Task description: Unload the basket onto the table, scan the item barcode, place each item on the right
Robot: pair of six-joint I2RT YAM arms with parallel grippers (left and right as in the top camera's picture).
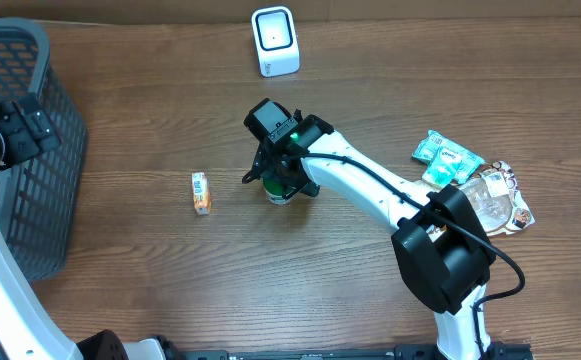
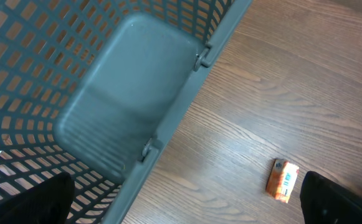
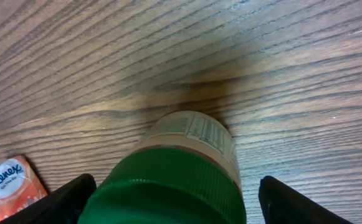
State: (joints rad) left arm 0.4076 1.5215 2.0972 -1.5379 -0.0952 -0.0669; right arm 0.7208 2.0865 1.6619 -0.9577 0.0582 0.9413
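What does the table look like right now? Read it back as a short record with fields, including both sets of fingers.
scanner: white, upright, at the far side of the table
jar: green lid, upright, mid-table
right fingers: open, one on each side of the jar's lid
left fingers: open, empty, above the basket
basket: grey mesh, at the left edge
tissue pack: orange, lying left of the jar, apart from it
teal packets: at the right, untouched
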